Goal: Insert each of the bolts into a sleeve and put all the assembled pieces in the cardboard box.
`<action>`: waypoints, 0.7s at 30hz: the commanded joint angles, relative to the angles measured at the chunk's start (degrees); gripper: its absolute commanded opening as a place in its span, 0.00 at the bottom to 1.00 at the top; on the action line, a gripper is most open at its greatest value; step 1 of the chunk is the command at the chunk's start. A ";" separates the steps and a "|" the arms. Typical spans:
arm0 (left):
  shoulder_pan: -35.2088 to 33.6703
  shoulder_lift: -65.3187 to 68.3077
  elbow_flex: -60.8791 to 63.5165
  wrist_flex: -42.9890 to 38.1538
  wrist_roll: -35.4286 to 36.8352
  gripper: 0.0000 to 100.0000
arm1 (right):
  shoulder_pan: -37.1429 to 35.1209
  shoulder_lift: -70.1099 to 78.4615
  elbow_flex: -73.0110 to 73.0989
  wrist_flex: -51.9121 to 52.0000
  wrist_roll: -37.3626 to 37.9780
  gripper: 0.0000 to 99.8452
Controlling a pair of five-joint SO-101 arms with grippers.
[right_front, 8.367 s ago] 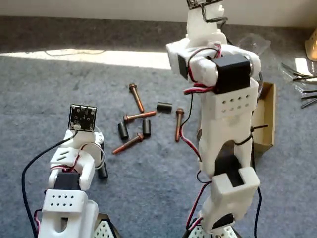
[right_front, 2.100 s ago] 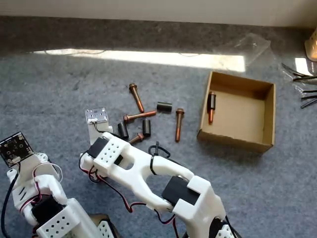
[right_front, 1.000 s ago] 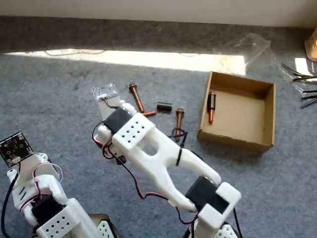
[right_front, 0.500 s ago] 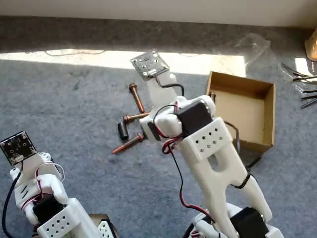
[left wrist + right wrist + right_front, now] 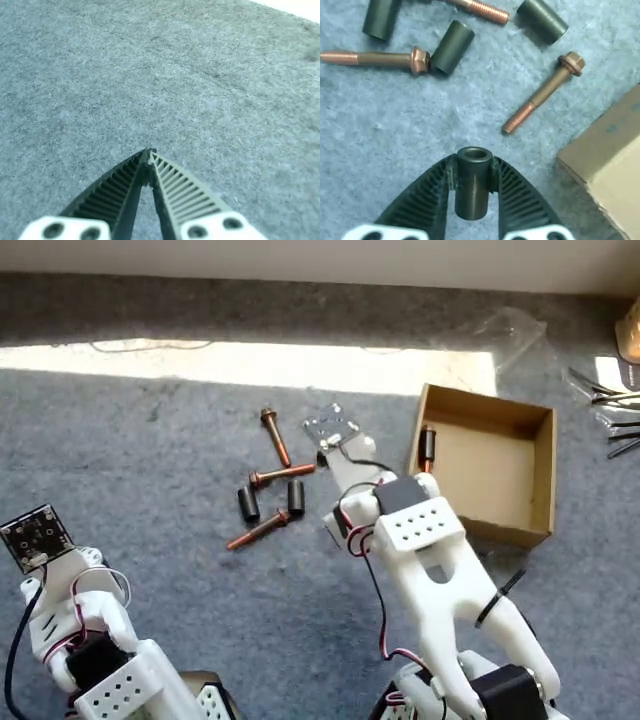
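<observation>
My right gripper (image 5: pixel 472 162) is shut on a dark sleeve (image 5: pixel 473 186), held upright just above the carpet. Ahead of it lies a copper bolt (image 5: pixel 545 91), with two more sleeves (image 5: pixel 451 47) (image 5: pixel 542 20) and another bolt (image 5: pixel 375 58) beyond. In the high view the right arm (image 5: pixel 415 530) stands just left of the cardboard box (image 5: pixel 535 480), which holds one assembled piece (image 5: pixel 428 448). Three bolts (image 5: pixel 282 475) and two sleeves (image 5: pixel 246 503) lie left of that arm. My left gripper (image 5: pixel 148 154) is shut with nothing in it, over bare carpet.
The left arm (image 5: pixel 75 610) sits at the near left corner. A corner of the box (image 5: pixel 610 165) is close beside the right gripper. Clear plastic wrap (image 5: pixel 505 330) and dark tools (image 5: pixel 610 390) lie at the far right. A third sleeve (image 5: pixel 381 17) lies among the bolts.
The right arm swung from the left part of the carpet up and across to the right, then came down beside the box. The left arm moved to the left.
</observation>
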 commanded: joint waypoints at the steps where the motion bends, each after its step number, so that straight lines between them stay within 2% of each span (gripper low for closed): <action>1: 1.27 -0.92 -0.48 -0.79 -0.35 0.02 | -0.31 -2.33 2.95 -4.62 0.88 0.01; 11: 1.36 -0.92 -0.40 -0.79 -0.35 0.02 | -1.36 -1.71 12.88 -14.29 0.88 0.01; 21: 2.51 -0.92 0.40 -1.14 -0.35 0.02 | -6.73 -1.71 17.54 -14.90 5.71 0.03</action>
